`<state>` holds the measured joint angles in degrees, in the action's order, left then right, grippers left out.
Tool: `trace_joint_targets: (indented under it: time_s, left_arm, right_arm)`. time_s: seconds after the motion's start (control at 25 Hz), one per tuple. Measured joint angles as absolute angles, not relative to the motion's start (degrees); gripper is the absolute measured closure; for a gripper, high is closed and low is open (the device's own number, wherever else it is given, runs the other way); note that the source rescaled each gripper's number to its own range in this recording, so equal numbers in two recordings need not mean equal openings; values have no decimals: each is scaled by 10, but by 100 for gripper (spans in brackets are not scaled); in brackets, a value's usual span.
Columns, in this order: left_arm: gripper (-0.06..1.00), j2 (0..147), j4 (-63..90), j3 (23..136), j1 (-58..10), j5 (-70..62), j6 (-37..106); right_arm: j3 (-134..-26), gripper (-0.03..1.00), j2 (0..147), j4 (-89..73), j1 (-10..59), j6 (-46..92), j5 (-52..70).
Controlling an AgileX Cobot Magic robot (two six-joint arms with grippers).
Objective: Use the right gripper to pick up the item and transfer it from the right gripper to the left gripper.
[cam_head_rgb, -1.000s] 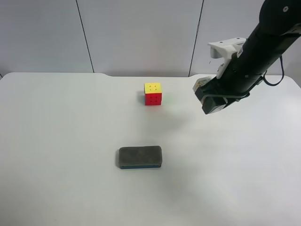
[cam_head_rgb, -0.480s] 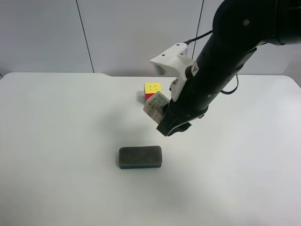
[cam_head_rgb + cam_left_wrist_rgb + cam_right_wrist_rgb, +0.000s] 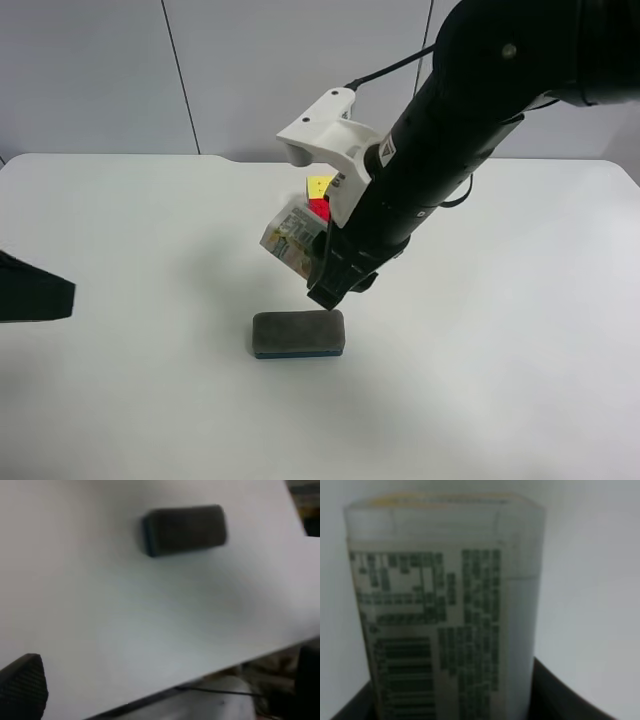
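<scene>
The item, a small drink carton [image 3: 290,238], hangs tilted in the air above the table, held in my right gripper [image 3: 315,262], which is shut on it. The thick black arm with the white bracket [image 3: 325,138] reaches down from the upper right. In the right wrist view the carton's white face with barcode and print [image 3: 445,620] fills the frame between dark fingers [image 3: 557,695]. The left gripper [image 3: 165,690] is open and empty, its fingertips [image 3: 22,685] wide apart over the table's near part. A dark piece of the left arm [image 3: 30,290] shows at the exterior high view's left edge.
A flat dark-grey eraser block [image 3: 298,333] lies on the white table [image 3: 500,380] just below the held carton; it also shows in the left wrist view [image 3: 184,529]. A red-and-yellow puzzle cube [image 3: 318,198] stands behind, partly hidden by the arm.
The right arm has carried the carton leftward and toward the table's middle, above the eraser. The left arm has come into view at the left edge.
</scene>
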<state>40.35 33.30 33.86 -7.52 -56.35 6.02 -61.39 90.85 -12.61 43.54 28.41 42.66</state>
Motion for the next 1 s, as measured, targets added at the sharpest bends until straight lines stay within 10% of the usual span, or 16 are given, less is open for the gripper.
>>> trace_joint_targets:
  time_s: [1.0]
  left_arm:
    - [-6, 628, 536, 439, -78, -558, 207]
  right_arm:
    - [-614, 96, 909, -344, 435, 527, 431]
